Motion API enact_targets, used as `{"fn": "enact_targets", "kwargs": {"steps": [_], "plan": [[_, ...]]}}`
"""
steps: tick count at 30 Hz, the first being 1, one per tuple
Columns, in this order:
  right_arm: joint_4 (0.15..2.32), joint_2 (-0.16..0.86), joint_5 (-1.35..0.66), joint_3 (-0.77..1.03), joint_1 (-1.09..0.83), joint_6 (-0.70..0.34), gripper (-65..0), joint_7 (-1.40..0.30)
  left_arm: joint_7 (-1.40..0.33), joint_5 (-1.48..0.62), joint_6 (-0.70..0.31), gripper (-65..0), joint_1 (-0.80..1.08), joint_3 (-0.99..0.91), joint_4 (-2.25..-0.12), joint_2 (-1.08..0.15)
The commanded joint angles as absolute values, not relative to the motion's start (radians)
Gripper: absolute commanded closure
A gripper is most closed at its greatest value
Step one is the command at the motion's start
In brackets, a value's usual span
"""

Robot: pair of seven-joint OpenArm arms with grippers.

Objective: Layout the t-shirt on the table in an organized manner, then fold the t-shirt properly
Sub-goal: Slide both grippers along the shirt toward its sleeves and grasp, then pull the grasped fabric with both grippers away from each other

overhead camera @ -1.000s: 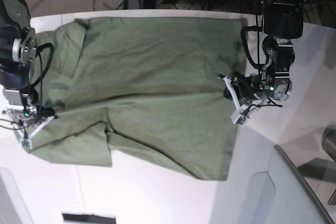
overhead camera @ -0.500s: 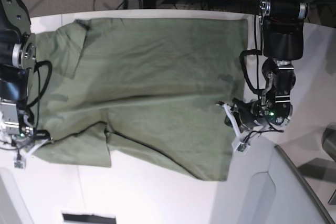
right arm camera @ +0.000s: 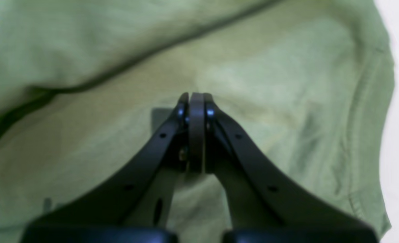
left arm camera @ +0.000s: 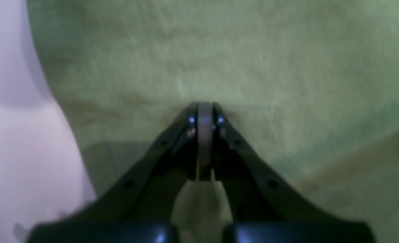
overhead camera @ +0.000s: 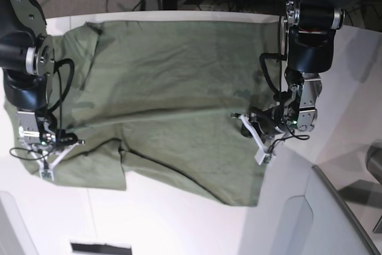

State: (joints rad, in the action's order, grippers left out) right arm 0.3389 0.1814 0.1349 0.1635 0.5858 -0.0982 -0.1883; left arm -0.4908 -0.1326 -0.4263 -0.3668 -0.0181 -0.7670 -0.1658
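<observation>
The t-shirt (overhead camera: 173, 100) lies spread across most of the table (overhead camera: 179, 225), olive green, its long straight edge up along the far rim and one short sleeve flopped over toward the near side. It looks like thin, soft cotton: light, limp, nothing stiff in it. The diagonal ridge running across the lower half and the loose creases near the sleeve tell me it bunches wherever it gets pushed and won't hold a shape on its own. I'd guess it drags fairly easily on that smooth white top, so a tug at one edge would pull the rest along.

The best places to take hold, to my eye, are the stitched edges: the hem, the sleeve cuff, the ribbed collar, where the doubled cloth gives a pinch something to bite. A grab in the middle of the panel would likely only lift a peak.

The left gripper (overhead camera: 256, 140) sits low over the hem side of the shirt with its jaws pressed fully together; from its wrist camera the tips (left arm camera: 204, 116) rest against the fabric, and I cannot tell whether any cloth is caught between them. The right gripper (overhead camera: 54, 154) is down at the sleeve end, jaws likewise closed tight (right arm camera: 196, 104), tips on or just above the cloth near the seamed cuff, with no fold visibly pinched
</observation>
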Motion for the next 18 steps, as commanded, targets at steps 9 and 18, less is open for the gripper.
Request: {"fn": "enact_targets", "kwargs": {"steps": [9, 18], "plan": [[0.312, 0.159, 0.131, 0.166, 0.618, -0.101, -0.2, -0.030, -0.446, -0.119, -0.421, 0.0, -0.437, -0.016, -0.699, -0.145], [0.369, 0.202, 0.133, 0.165, 0.641, -0.099, 0.0, 0.001, -0.461, -0.120, -0.421, 0.0, -0.475, -0.027, -0.728, -0.151]]}}
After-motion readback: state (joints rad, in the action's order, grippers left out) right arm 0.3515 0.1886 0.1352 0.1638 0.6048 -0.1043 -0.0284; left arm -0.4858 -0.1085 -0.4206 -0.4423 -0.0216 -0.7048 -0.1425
